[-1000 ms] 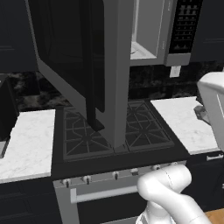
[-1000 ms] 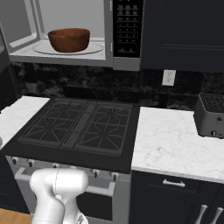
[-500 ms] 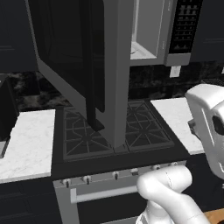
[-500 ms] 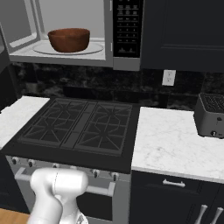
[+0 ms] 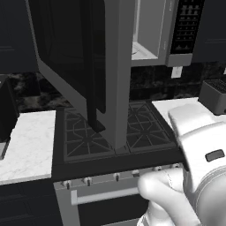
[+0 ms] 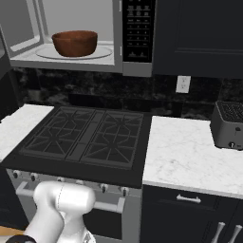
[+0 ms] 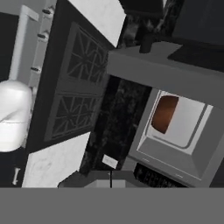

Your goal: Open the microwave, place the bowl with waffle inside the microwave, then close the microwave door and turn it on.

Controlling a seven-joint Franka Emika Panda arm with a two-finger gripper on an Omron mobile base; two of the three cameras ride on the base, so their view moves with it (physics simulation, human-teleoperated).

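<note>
The microwave (image 6: 71,33) hangs above the stove with its pale interior exposed. The microwave door (image 5: 79,57) stands swung wide open toward me, its grey edge facing the left base view; it also crosses the hand view as the door (image 7: 162,72). The copper-brown bowl (image 6: 75,42) sits on the glass plate inside; in the hand view the bowl (image 7: 165,113) shows within the cavity. What lies in the bowl cannot be seen. The black button panel (image 6: 137,28) runs down the microwave's right side. My gripper (image 7: 110,180) is shut on nothing, well back from the microwave.
A black gas stove (image 6: 85,137) with knobs and a grey bar handle lies below the microwave. White marble counters (image 6: 190,152) flank it. A small black toaster (image 6: 230,124) stands on the right counter. A wall outlet (image 6: 182,84) sits above it.
My white arm has moved down and to the left in the right side of the left base view and looms larger there. The bowl, the door and the base have not moved.
</note>
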